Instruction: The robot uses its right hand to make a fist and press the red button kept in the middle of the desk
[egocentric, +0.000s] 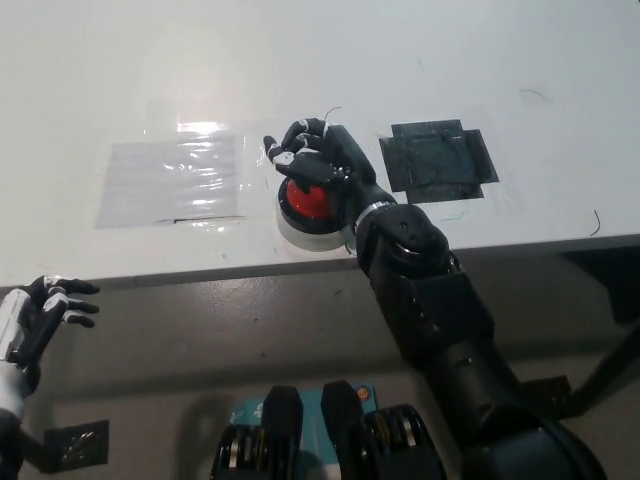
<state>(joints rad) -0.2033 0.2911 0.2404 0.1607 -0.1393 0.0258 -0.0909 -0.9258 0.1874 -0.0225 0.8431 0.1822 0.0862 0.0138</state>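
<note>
Right hand (315, 165) is curled into a loose fist on the red button (306, 198) near the counter (400, 60) front edge, so an off-centre push might slip off the dome.

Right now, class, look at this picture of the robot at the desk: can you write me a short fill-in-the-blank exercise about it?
1. The right hand, curled into a fist, is over the ____ button.
2. The colour of the left hand is ____.
3. To the picture's right of the button, a patch of ____ tape is stuck on the desk.

Missing words: red; white; black
</note>
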